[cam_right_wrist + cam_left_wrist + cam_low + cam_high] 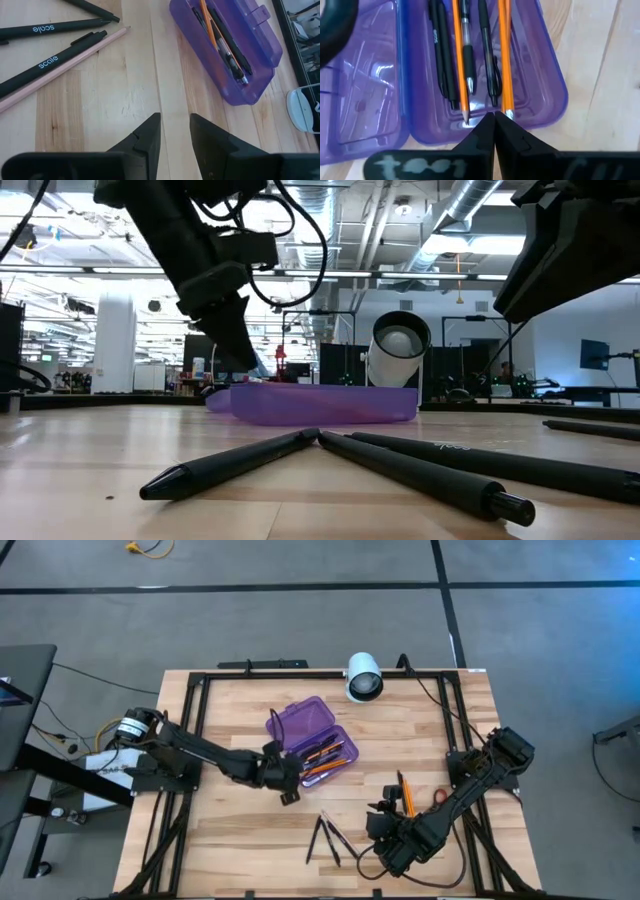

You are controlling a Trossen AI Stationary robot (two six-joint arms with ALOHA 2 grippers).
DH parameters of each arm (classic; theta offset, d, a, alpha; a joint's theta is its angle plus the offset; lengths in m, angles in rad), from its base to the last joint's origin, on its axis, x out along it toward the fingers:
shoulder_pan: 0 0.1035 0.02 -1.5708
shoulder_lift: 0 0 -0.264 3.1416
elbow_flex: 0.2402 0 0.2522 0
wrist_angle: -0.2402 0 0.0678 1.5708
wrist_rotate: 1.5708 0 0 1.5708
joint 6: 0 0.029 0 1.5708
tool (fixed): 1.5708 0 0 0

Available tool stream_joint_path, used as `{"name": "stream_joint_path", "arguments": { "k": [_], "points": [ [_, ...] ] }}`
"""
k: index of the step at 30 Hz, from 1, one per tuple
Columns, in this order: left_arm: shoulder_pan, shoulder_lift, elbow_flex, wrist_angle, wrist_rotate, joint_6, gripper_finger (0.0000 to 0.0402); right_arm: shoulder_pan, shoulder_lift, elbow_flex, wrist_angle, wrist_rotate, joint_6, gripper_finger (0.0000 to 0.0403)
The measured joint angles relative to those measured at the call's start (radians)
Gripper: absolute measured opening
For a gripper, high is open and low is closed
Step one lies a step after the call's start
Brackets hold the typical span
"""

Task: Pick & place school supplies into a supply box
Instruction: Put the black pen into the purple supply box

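The purple supply box (345, 762) lies open on the table, its lid (298, 720) flat beside the tray. In the left wrist view the box (540, 90) holds several black pens (442, 60) and orange pencils (506, 55). My left gripper (292, 788) (494, 122) is shut, its tips at the tray's near-left end; I cannot tell if they touch it. My right gripper (380, 814) (175, 131) is open over bare wood. Black pens (325, 838) (50, 30) and a pale pencil (65, 75) lie on the table close by. Orange pencils (406, 795) and red-handled scissors (441, 797) lie beside the right arm.
A white cylindrical lamp (364, 678) (398, 345) stands at the table's far edge behind the box. The loose pens (400, 465) lie spread in a fan near the near edge. Bare wood shows between them and the box (320, 402).
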Motion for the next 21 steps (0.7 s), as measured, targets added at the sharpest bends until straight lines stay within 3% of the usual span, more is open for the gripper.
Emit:
{"name": "stream_joint_path", "arguments": {
  "k": [12, 21],
  "points": [
    [-0.01, 0.0, 0.0, 0.011, 0.001, 0.016, 0.0, 0.0, 0.0, 0.0, 0.0, 0.0, 0.0, 0.01],
    [-0.159, 0.0, 0.0, 0.098, 0.062, 0.052, 0.0, 0.0, 0.0, 0.0, 0.0, 0.0, 0.0, 0.01]
  ]
}}
